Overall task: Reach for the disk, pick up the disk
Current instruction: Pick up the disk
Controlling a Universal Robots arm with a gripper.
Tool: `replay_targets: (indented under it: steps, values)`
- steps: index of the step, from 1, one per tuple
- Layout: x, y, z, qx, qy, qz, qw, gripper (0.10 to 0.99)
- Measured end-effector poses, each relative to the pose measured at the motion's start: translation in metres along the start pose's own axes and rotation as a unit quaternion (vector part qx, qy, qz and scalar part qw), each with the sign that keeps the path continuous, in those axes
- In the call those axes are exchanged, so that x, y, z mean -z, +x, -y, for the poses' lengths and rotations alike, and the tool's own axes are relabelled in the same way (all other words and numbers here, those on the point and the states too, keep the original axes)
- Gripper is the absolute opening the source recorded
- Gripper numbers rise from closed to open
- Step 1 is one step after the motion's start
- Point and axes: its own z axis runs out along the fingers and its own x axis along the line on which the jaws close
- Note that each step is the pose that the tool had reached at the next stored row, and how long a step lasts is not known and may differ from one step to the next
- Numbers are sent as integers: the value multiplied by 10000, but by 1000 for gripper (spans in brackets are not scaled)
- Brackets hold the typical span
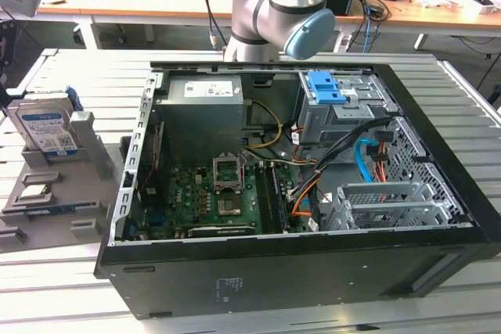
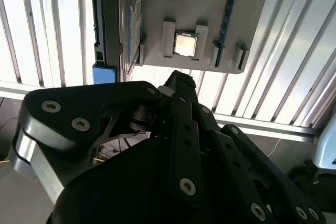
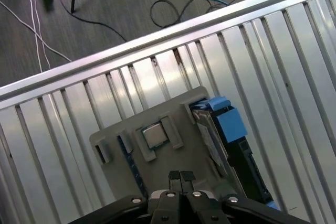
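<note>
Hanging over the grey holder (image 3: 168, 111) on the slatted table (image 3: 294, 66), the gripper (image 3: 180, 176) has its two fingertips pressed together with nothing between them. The disk (image 1: 45, 127) is not under those tips.

In the exterior view the disk stands on its long edge in a slot at the far end of the holder. That is at the exterior view's left, well apart from the computer case (image 1: 274, 263), whose side panel is off. Its labelled face is turned toward the near side and its long axis runs roughly left to right.

In the first wrist view the disk appears edge-on as a narrow strip with its blue rail (image 3: 231, 121) alongside. The closed tips sit over the holder's flat part, in line with the small square chip (image 3: 155, 135). So the disk lies off to one side of them, past the chip's pocket, near but not touching. The disk's upper edge runs at a slant to the seam between the fingertips, neither along it nor square to it.

By my reading the reach is only partly done. The gripper is over the right fixture but offset sideways from the disk, and closed fingers cannot straddle its thin body as they stand.
</note>
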Motion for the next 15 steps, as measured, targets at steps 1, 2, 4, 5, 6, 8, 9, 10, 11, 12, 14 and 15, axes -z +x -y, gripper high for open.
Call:
replay_targets:
  steps: [1, 2, 4, 5, 6, 8, 9, 10, 11, 12, 14, 15]
  values:
    - [0, 0, 0, 38, 0, -2, 10000, 106]
    - [0, 0, 0, 90, 0, -4, 10000, 106]
    - [0, 0, 0, 176, 0, -7, 9998, 106]
    - [0, 0, 0, 214, 0, -9, 9998, 106]
    - [0, 0, 0, 265, 0, -10, 9996, 106]
    - [0, 0, 0, 343, 0, -13, 9994, 106]
    - [0, 0, 0, 379, 0, -15, 9993, 106]
    - [0, 0, 0, 442, 0, -17, 9990, 106]
    - [0, 0, 0, 479, 0, -18, 9989, 106]
    - [0, 0, 0, 524, 0, -20, 9986, 106]
    - [0, 0, 0, 659, 0, -25, 9978, 106]
    - [0, 0, 0, 709, 0, -27, 9975, 106]
